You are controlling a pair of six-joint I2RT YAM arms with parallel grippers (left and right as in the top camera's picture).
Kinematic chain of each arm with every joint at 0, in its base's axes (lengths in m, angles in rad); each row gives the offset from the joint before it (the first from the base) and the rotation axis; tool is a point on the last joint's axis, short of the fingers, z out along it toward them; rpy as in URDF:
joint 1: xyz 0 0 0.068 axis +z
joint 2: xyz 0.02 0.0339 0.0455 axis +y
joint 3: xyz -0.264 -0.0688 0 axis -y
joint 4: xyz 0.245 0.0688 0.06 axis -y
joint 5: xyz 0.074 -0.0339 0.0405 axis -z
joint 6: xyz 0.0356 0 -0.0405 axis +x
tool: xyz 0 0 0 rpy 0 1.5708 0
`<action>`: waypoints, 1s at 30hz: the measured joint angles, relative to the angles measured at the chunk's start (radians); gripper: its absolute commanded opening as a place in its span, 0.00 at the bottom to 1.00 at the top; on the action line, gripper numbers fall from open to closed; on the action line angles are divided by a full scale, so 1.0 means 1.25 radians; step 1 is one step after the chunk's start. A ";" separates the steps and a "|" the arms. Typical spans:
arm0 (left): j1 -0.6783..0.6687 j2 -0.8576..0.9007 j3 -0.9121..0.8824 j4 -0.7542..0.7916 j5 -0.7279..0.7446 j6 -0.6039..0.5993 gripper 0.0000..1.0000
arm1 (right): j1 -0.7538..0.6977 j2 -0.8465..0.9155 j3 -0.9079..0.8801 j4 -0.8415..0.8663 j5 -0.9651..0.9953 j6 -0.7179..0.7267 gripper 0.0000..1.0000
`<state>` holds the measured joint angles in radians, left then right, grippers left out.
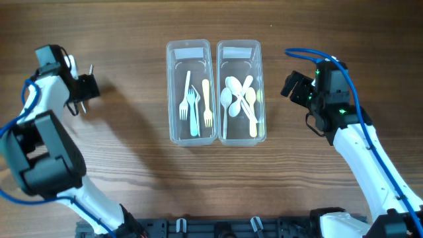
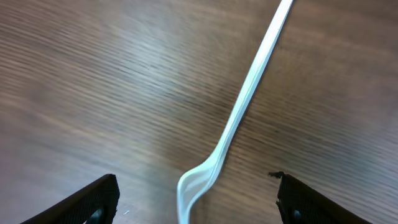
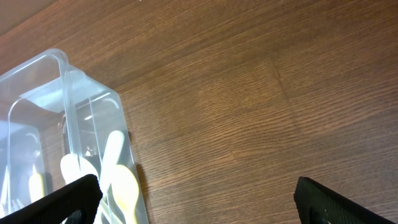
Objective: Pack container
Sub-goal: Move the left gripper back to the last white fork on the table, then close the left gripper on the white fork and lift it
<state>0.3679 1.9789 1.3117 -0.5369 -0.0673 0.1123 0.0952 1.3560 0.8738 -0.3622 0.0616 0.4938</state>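
Your two clear plastic tubs (image 1: pixel 188 45) look stocked; one pale plastic fork (image 2: pixel 245 102) remains outside. Left end effector (image 2: pixel 196 183), right end effector (image 3: pixel 198 186): both released.

We see a brown wood-grain tabletop (image 1: pixel 132 33) in every view. From overhead its fine grain runs left to right, with darker streaks among lighter bands and soft grey shadows across it. In the left wrist view the grain slants and blurs toward the left. In the right wrist view a faint line crosses the grain.
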 measured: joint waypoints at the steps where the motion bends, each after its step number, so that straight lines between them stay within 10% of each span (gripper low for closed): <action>1: 0.000 0.012 0.000 0.002 0.004 0.001 0.76 | 0.000 0.000 0.000 0.000 0.000 0.000 1.00; 22: -0.005 0.045 0.002 -0.011 0.077 0.047 0.04 | 0.000 0.000 0.000 0.000 0.000 0.000 1.00; 30: -0.048 0.027 0.001 -0.035 0.080 0.034 0.04 | 0.000 0.000 0.000 0.000 0.000 0.000 1.00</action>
<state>0.3084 2.0129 1.3128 -0.5804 0.0330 0.1551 0.0952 1.3560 0.8738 -0.3622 0.0616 0.4938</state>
